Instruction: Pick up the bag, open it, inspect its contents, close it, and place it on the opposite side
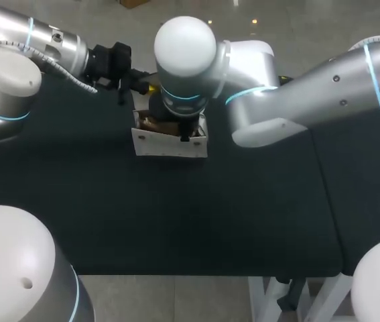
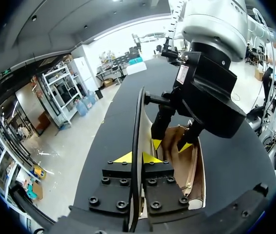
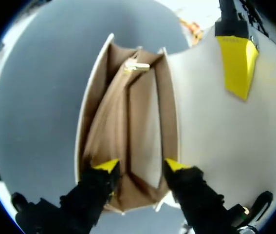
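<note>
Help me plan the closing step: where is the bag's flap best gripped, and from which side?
Probably its thin free edge, from the left: the flap lies edge-on to the left gripper, which pinches both faces there, clear of the right gripper open inside the bag.

The work surface is a table [image 1: 176, 221] with a matte black top that spans nearly the full width of the head view, its near edge running straight from left to right. A faint line [image 1: 324, 194] crosses the right part of the top from far to near. White frame legs [image 1: 270, 298] stand beneath the near edge, towards the right.
</note>
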Tool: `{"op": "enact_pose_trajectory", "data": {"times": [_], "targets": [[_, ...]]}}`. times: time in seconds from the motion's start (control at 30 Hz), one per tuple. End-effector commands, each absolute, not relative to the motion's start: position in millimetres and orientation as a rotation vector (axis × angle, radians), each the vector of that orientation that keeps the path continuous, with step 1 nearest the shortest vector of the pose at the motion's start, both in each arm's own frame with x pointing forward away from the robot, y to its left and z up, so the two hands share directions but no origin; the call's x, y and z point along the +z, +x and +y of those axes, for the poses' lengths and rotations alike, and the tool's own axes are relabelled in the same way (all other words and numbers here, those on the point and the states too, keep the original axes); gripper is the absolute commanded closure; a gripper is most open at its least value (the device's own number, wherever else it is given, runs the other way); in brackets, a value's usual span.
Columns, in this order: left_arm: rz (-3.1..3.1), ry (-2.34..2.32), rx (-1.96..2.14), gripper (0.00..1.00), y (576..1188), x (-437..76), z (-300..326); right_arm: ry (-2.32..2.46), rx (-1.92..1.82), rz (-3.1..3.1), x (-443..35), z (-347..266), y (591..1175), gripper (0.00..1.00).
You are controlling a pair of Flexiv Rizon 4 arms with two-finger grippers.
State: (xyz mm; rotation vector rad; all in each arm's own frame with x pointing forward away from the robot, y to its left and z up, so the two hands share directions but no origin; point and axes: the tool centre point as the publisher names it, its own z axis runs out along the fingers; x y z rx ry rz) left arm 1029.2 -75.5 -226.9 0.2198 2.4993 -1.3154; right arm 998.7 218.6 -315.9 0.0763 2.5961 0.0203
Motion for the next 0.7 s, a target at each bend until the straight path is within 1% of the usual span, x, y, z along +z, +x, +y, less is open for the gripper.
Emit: {"op": "enact_pose_trajectory", "data": {"times": [0.03, 0.1, 0.2, 0.5, 0.7], "targets": [[2.492, 0.223, -1.319, 1.0, 1026.2, -226.3, -74.7, 0.077, 0.018, 2.581, -312.3, 217.8, 996.7, 0.64], [2.492, 0.224, -1.318, 1.0, 1025.1, -226.0, -74.6, 0.077, 0.015, 2.573, -310.1, 218.0, 996.7, 0.79], [2.491, 0.227, -1.317, 1.0, 1023.2, -225.6, -74.4, 0.081, 0.008, 2.561, -307.0, 216.9, 996.9, 0.86], [2.487, 0.242, -1.316, 1.0, 1016.2, -223.4, -73.7, 0.1, -0.015, 2.514, -295.0, 212.7, 997.8, 0.87], [2.483, 0.252, -1.319, 1.0, 1012.4, -221.1, -72.4, 0.117, -0.027, 2.489, -290.8, 212.8, 998.3, 0.83]]}}
